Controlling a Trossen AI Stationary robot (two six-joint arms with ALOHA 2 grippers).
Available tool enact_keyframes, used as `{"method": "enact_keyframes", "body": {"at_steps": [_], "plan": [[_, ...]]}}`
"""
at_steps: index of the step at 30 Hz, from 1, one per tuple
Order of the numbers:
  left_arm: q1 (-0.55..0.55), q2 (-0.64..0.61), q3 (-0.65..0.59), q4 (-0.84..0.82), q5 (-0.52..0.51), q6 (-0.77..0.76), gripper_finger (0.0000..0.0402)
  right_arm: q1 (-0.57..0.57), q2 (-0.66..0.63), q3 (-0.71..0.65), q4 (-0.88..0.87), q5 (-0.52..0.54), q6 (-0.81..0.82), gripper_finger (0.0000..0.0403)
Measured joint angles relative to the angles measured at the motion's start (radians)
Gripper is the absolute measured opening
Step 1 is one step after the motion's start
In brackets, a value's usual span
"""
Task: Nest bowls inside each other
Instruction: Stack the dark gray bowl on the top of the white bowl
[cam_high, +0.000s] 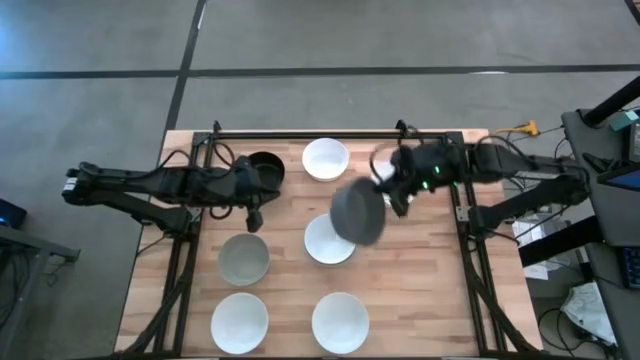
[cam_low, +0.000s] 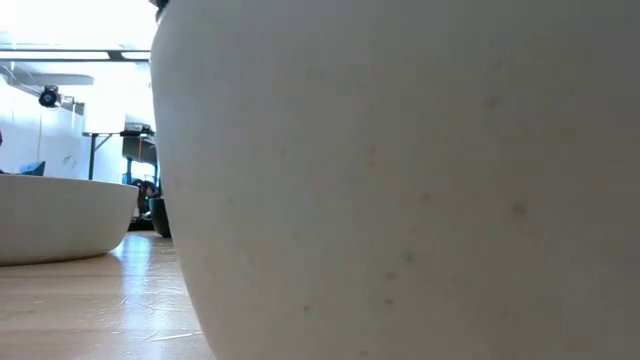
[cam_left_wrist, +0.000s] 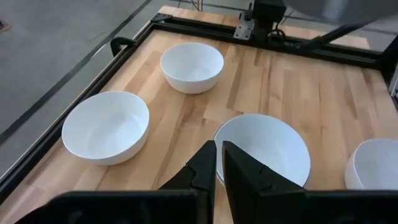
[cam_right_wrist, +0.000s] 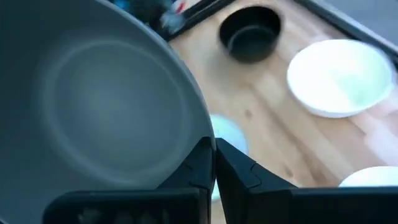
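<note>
A wooden bench (cam_high: 420, 290) with a black frame around it carries the bowls. In the high view, a black bowl (cam_high: 264, 168) sits in the upper left of the bench, and a white bowl (cam_high: 325, 158) sits at upper centre. Another white bowl (cam_high: 327, 241) lies at the middle, a pale grey-green bowl (cam_high: 243, 257) to its left, and two more white bowls (cam_high: 239, 321) (cam_high: 340, 322) along the lower edge. In the low view one pale bowl (cam_low: 400, 200) stands right against the lens and blocks nearly everything; a white bowl (cam_low: 60, 215) shows at the left behind it.

The right end effector (cam_high: 398, 196), right of centre in the high view, has its fingers pinched together on the rim of the dark grey bowl (cam_high: 358, 213). That bowl is lifted and tilted, hanging over the upper right edge of the middle white bowl. In the right wrist view it fills the upper left of the frame, its rim clamped between the fingers (cam_right_wrist: 199, 163).

The left end effector (cam_high: 254, 218) hangs at the left of the bench, just below the black bowl and above the grey-green one. In the left wrist view its fingers (cam_left_wrist: 202, 167) stand almost together with a thin gap, holding nothing.
</note>
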Motion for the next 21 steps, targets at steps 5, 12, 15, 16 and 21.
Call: {"method": "enact_keyframes", "body": {"at_steps": [5,12,15,16,21], "plan": [[0.0,0.047,0.0,0.001,0.0,0.0,0.0013,-0.059,0.135,0.156,-0.061,-0.026,0.044,0.0009],[0.022,0.129,0.0,0.0,0.018,0.0,0.0013,-0.076,0.386,0.426,-0.31,-0.154,-0.01,0.0009],[0.037,0.141,0.0,0.0,0.022,0.0,0.0013,-0.076,0.46,0.51,-0.466,-0.156,-0.038,0.0009],[0.042,0.144,0.003,-0.002,0.024,0.0,0.0013,-0.076,0.478,0.528,-0.5,-0.156,-0.046,0.0009],[0.048,0.113,0.047,0.003,0.132,-0.244,0.0013,-0.076,0.544,0.564,-0.515,-0.156,-0.083,0.0009]]}}
